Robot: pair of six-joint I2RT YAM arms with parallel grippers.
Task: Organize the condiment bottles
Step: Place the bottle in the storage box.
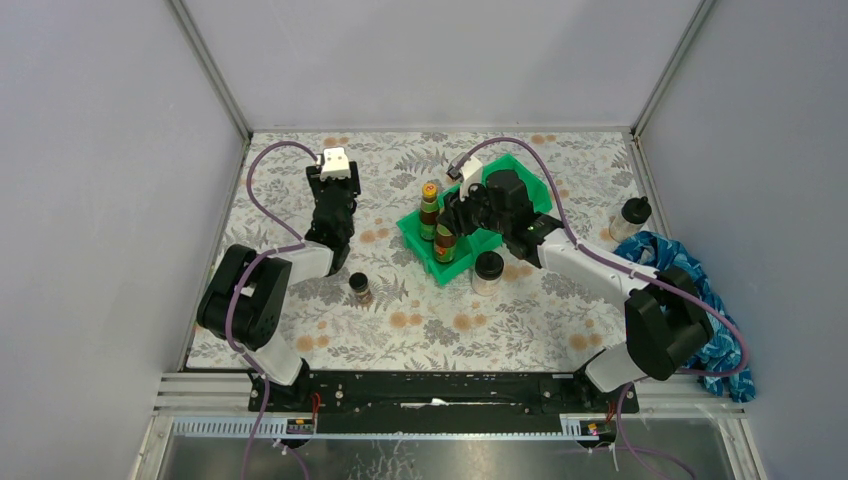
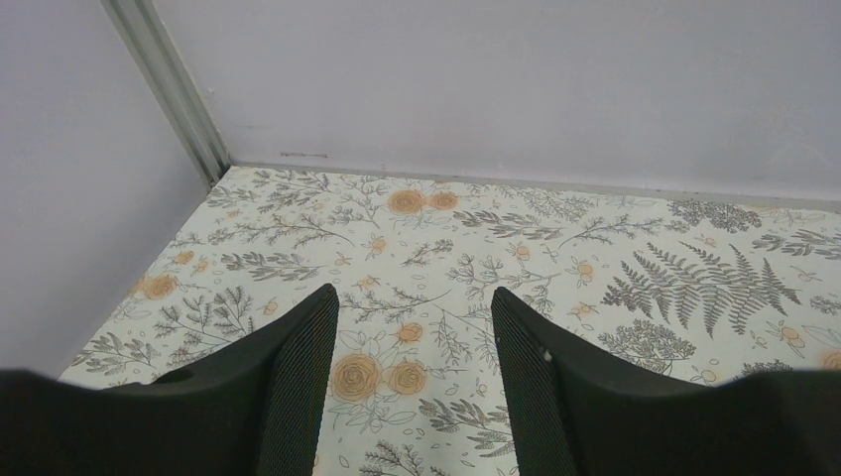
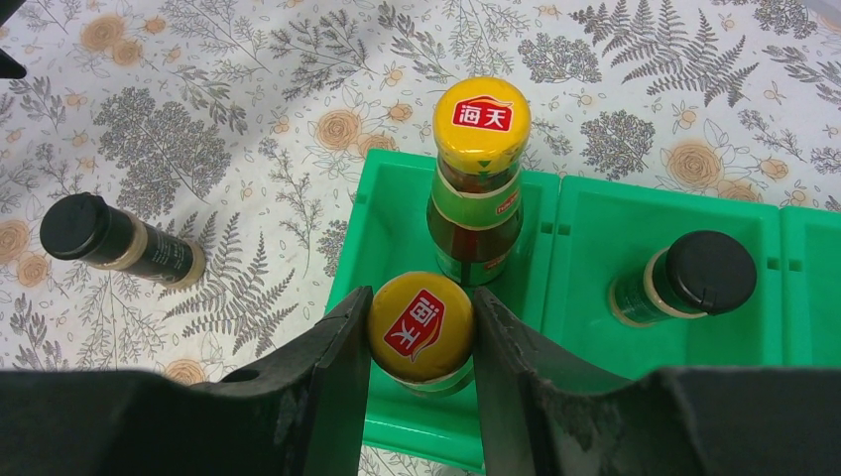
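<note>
The green divided bin (image 1: 520, 175) stands at mid-table. One brown yellow-capped bottle (image 3: 480, 178) stands upright in its left compartment (image 3: 397, 198). My right gripper (image 3: 421, 305) is shut on the cap of the second yellow-capped bottle (image 3: 421, 329), just in front of the first in the same compartment; it also shows in the top view (image 1: 445, 243). A dark black-capped jar (image 3: 689, 280) stands in the adjoining compartment. The other dark jar (image 1: 360, 288) stands on the table left of the bin. One clear jar (image 1: 488, 271) stands at the bin's near corner, the other (image 1: 630, 218) at far right. My left gripper (image 2: 415, 307) is open and empty above the far left table.
A blue cloth (image 1: 700, 290) lies at the table's right edge beside my right arm. Grey walls close the back and both sides; the back left corner post (image 2: 169, 89) is close ahead of my left gripper.
</note>
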